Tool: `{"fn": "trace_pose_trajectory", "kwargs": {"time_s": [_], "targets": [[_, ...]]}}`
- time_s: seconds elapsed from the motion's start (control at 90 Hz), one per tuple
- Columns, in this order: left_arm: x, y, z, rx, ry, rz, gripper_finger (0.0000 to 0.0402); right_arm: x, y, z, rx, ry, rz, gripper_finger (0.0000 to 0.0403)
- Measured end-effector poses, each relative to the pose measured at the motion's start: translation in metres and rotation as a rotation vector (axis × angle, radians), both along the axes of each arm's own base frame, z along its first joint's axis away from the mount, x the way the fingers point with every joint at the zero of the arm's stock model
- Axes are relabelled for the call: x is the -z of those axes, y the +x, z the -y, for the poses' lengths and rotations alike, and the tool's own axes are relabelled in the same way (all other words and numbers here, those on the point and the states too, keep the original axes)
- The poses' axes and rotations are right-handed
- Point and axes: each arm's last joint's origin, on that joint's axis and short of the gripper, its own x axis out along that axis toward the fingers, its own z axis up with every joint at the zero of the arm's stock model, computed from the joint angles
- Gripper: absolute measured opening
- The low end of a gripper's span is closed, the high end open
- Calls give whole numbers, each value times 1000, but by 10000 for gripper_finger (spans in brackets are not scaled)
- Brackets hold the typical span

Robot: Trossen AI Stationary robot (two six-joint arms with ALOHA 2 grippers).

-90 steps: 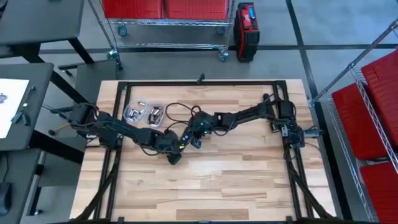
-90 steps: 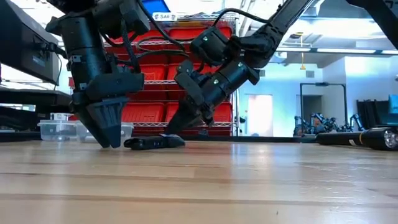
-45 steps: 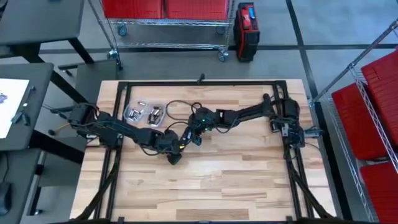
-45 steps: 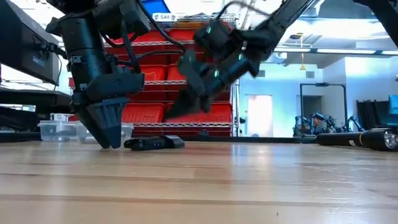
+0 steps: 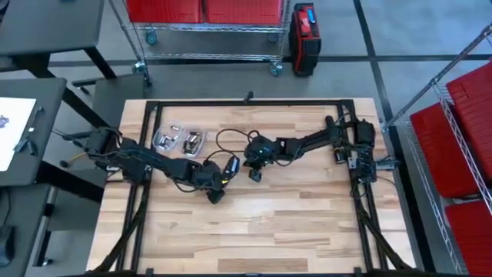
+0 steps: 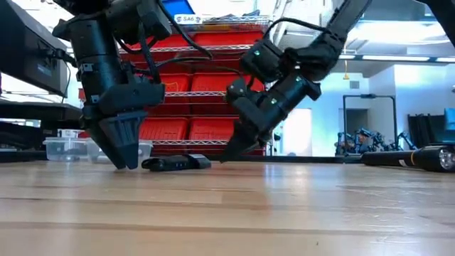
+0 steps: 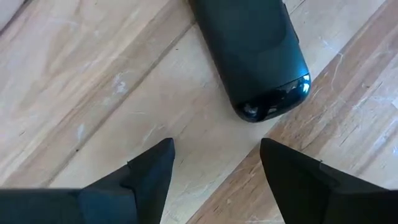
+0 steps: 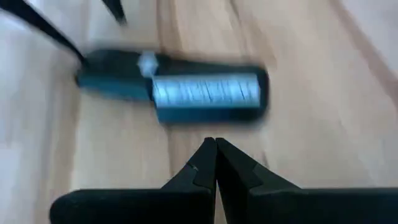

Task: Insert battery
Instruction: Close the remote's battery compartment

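Two clear trays [image 5: 177, 140] with small metal parts sit near the worktop's [image 5: 307, 223] back-left corner, touching side by side.

Left gripper [image 5: 216, 197] is down at the worktop, roughly mid-depth and left of centre. Low view: its tips [image 6: 128, 161] point straight down, at or just above the wood; contact not resolvable. Left wrist view: fingers [image 7: 152, 171] spread, nothing between them, bare wood in the gap.

Remote [image 7: 252, 53], a dark flat device, lies flat on the worktop just beyond the left gripper's spread fingers, rounded end toward them, not touching. In the low view it [image 6: 176, 163] lies flat between the two grippers, just beside the left one. High view: mostly in plain view between the grippers, near the worktop's centre.

Right gripper [image 5: 255, 174] is just right of the remote, near centre, angled down toward it. Low view: tip [image 6: 229, 155] hangs slightly above the wood, clear of the remote. Right wrist view: fingers [image 8: 202, 169] pressed together, clamped on nothing. Beyond them the remote [image 8: 174, 87] lies crosswise with a light, silvery strip along its body; too blurred to tell whether that is a battery or an open bay.

Right arm reaches in from the back-right corner.
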Motion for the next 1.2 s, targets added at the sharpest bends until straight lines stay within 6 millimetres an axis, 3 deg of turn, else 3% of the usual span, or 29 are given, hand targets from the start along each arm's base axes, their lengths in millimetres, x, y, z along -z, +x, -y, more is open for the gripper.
{"fn": "trace_pose_trajectory", "kwargs": {"time_s": [0.167,0.322,1.2], "targets": [[0,0,0,0,0,2,221,19,9,-8,-36,-20,-5,0],[0,0,0,0,0,3,221,21,14,-10,-50,-29,-10,0],[0,0,0,0,0,3,221,-20,47,-3,-31,-2,-24,0]]}}
